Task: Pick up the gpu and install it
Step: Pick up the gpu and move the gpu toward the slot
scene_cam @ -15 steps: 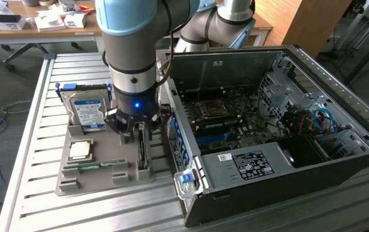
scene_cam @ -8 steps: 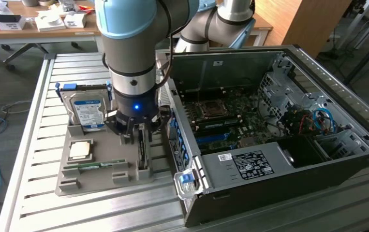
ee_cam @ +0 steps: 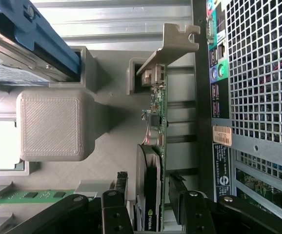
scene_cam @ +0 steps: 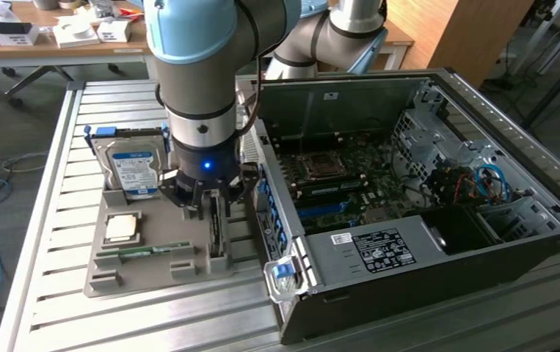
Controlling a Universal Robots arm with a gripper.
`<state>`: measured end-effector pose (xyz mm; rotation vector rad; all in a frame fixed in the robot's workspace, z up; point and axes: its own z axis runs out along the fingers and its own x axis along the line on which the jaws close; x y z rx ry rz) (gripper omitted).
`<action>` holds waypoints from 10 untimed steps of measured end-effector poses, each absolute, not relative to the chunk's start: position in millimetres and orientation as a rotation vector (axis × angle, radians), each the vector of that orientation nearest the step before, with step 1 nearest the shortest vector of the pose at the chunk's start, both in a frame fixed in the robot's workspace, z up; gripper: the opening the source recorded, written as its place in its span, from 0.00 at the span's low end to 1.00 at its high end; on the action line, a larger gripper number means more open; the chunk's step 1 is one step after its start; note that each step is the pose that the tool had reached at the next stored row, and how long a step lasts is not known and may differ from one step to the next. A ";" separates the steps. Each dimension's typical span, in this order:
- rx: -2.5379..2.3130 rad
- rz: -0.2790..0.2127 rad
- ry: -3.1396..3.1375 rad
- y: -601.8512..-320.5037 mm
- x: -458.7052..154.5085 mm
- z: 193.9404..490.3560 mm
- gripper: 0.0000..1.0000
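**Asker:** Where is your pincer?

**Me:** My pincer (scene_cam: 211, 213) hangs low over the grey tray (scene_cam: 147, 275) on the slatted tabletop (scene_cam: 54, 147). It is at the tray's edge nearest the open computer case (scene_cam: 514, 125).

**Asker:** Is it clenched on anything?

**Me:** No, it is released and partly open. In the wrist view my two black fingers (ee_cam: 122, 190) straddle the gpu (ee_cam: 156, 122), one on each flat side. A thin gap shows on both sides, so I am around the card and not gripping it.

**Asker:** How does the card sit?

**Me:** It stands on its long edge in a slot that runs along that case-side edge of the tray. Its silver bracket (ee_cam: 172, 46) is at the end away from my fingers, beside a raised grey post of the tray. The case's perforated back panel is just beside the card but does not touch it.

**Asker:** What else is on the tray?

**Me:** A hard drive (scene_cam: 133, 165) with a blue-white label stands at one end. A green memory stick (scene_cam: 147, 251) lies flat near the opposite end. A square processor chip (scene_cam: 123, 229) lies between the two, well apart from the gpu.
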<state>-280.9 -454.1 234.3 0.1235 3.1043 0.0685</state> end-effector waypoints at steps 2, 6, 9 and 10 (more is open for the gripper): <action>0.123 0.068 3.104 -454.1 -280.9 234.3 0.47; 0.123 0.068 3.104 -454.0 -280.9 234.3 0.47; 0.123 0.069 3.104 -454.0 -280.9 234.2 0.47; 0.123 0.068 3.104 -454.0 -280.9 234.2 0.47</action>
